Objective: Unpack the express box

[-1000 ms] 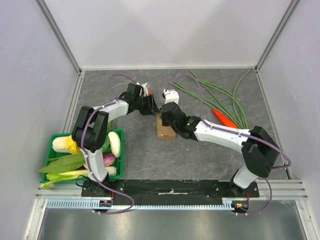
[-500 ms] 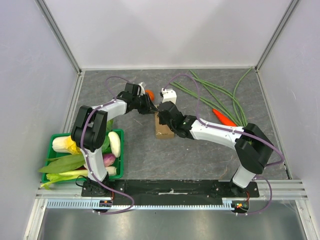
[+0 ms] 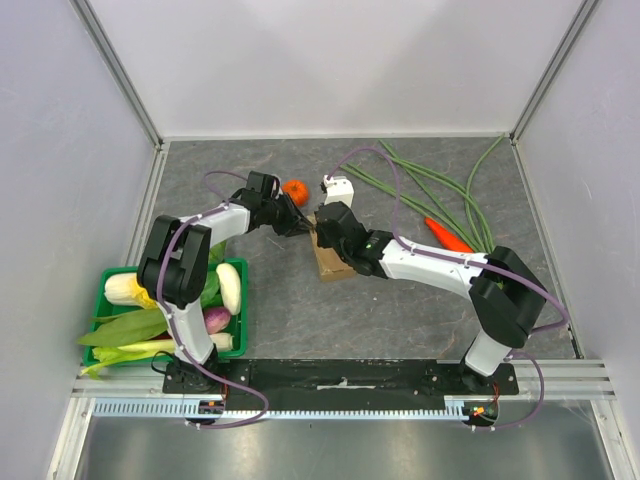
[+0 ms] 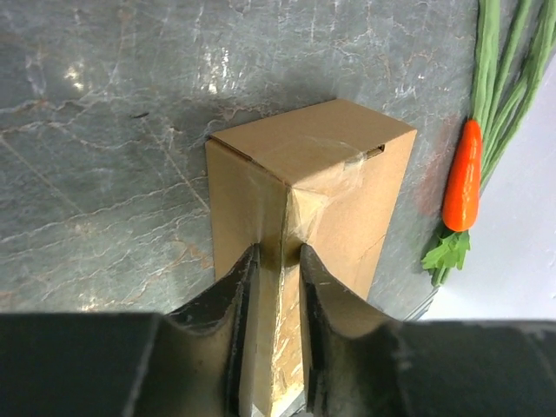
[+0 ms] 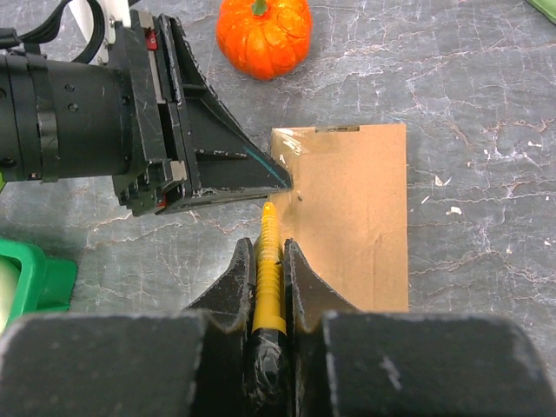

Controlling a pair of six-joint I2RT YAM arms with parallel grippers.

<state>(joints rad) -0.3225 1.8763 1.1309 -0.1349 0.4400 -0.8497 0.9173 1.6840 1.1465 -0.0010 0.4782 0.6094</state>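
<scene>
The express box (image 3: pixel 331 259) is a small brown carton lying on the grey table, slightly askew. In the left wrist view the box (image 4: pixel 334 165) has clear tape on its near corner, and my left gripper (image 4: pixel 278 261) is slightly open at that edge. My left gripper (image 3: pixel 301 226) is at the box's far left corner. My right gripper (image 5: pixel 269 249) is shut on a yellow ridged tool (image 5: pixel 268 228) with a black handle. The tool's tip touches the box (image 5: pixel 356 226) at its left edge, right beside the left fingers (image 5: pixel 234 169). My right gripper (image 3: pixel 323 228) is over the box's far end.
A small orange pumpkin (image 3: pixel 295 191) lies just behind the box. Long green beans (image 3: pixel 440 195) and a carrot (image 3: pixel 450 237) lie at the right. A green crate (image 3: pixel 238 318) of vegetables stands at the left.
My left gripper has turned and uncovered the pumpkin. The box has turned slightly. My right gripper has shifted a little along the box.
</scene>
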